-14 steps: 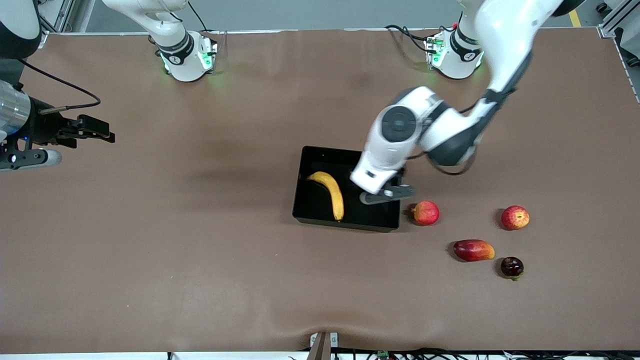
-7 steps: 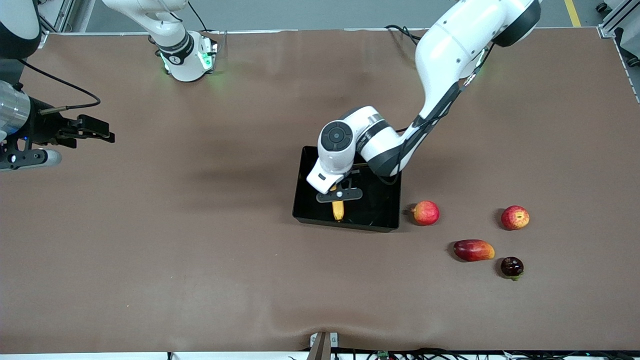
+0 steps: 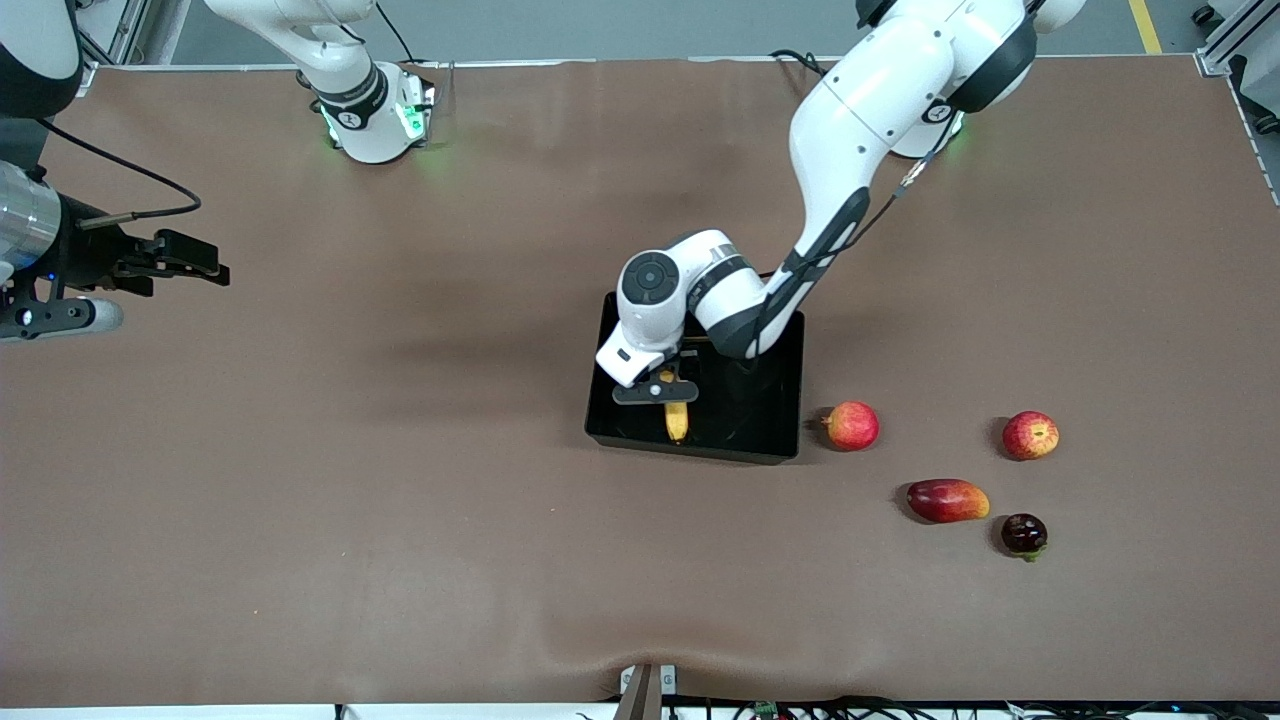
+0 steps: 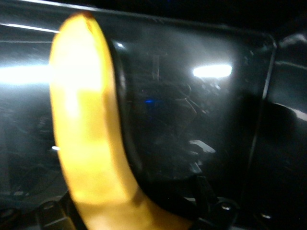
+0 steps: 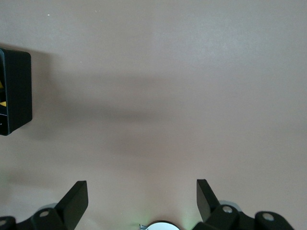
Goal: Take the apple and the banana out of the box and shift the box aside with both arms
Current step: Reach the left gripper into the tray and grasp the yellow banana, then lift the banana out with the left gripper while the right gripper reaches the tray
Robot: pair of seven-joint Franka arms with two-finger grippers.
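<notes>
The yellow banana (image 3: 677, 422) lies in the glossy black tray (image 3: 762, 405) at mid-table; only its end nearer the front camera shows under the left arm. My left gripper (image 3: 655, 391) is down in the tray, open, with its fingers on either side of the banana. In the left wrist view the banana (image 4: 86, 120) runs up the left part of the picture over the tray floor (image 4: 206, 120). A red apple with yellowish streaks (image 3: 851, 425) sits on the table beside the tray, toward the left arm's end. My right gripper (image 3: 190, 262) waits open and empty over bare table (image 5: 142, 201).
A second red apple (image 3: 1030, 435), an oblong red fruit (image 3: 947, 500) and a small dark fruit (image 3: 1024, 534) lie toward the left arm's end, nearer the front camera. The tray's corner (image 5: 17, 91) shows in the right wrist view.
My left gripper has swung from the tray's apple-side edge to over the banana and come down around it. The right arm has not moved.
</notes>
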